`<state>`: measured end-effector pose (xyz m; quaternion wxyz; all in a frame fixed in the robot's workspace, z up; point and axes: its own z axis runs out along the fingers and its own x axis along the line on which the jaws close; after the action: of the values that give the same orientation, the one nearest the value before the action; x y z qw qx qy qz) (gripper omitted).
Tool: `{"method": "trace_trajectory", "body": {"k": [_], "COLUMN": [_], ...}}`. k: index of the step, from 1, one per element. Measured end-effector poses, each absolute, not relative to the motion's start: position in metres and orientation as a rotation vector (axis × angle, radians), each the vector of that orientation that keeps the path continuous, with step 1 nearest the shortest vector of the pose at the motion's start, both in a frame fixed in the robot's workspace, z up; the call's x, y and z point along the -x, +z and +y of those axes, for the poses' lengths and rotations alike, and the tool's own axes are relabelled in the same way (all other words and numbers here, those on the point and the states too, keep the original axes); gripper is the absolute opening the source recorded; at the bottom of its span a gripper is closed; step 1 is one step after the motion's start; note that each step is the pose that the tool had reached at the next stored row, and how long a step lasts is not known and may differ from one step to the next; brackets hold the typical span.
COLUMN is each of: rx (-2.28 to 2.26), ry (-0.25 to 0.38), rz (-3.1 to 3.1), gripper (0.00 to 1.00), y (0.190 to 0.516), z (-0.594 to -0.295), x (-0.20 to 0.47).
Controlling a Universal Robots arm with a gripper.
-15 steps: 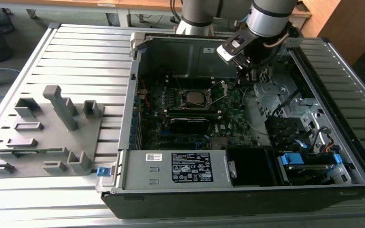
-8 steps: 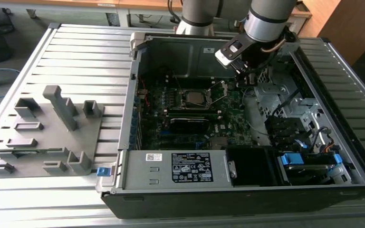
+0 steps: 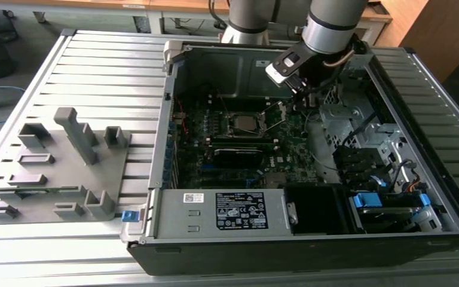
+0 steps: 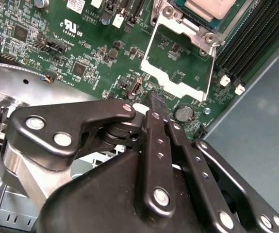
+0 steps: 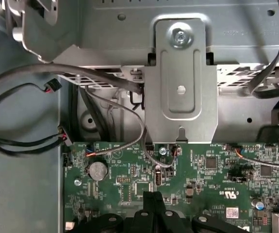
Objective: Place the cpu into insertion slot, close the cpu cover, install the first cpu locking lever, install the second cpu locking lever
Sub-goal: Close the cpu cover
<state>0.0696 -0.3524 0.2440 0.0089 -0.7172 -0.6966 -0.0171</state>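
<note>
At the exterior view's left sits the grey fixture tray (image 3: pixel 110 168), well apart from my work. Next, inside the open case, the power supply box (image 3: pixel 213 212) lies along the near wall. Middle of the board: the cpu (image 3: pixel 246 124) lies in the insertion slot (image 3: pixel 229 127), so placing looks done. The cpu cover (image 4: pixel 173 81) is not down yet. In the second wrist view it lies swung open beside the slot, with green board showing through its window.

Right of that, my gripper (image 4: pixel 157 104) hangs low over the board. My jaws are together with nothing visibly between them, and the tip is just beside the cover's free edge. I cannot tell if it touches. A coin battery (image 4: pixel 183 113) is near the tip.

Risks, as I judge them:
- The cover frame is thin, so a closed tip could slide off it and hit the battery or small board parts.
- A skewed push could drop the cover crooked onto the cpu.
- Loose cables (image 5: pixel 13 97) further right could snag my wrist.
</note>
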Motion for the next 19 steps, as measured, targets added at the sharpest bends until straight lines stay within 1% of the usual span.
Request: {"method": "trace_trajectory", "body": {"k": [13, 19], "rx": [2.235, 2.234], "ry": [-0.064, -0.066], "rz": [-2.171, -2.17], "gripper": [0.1, 0.1], "y": [0.24, 0.239], "z": [-0.345, -0.345], "x": [-0.069, -0.056]}}
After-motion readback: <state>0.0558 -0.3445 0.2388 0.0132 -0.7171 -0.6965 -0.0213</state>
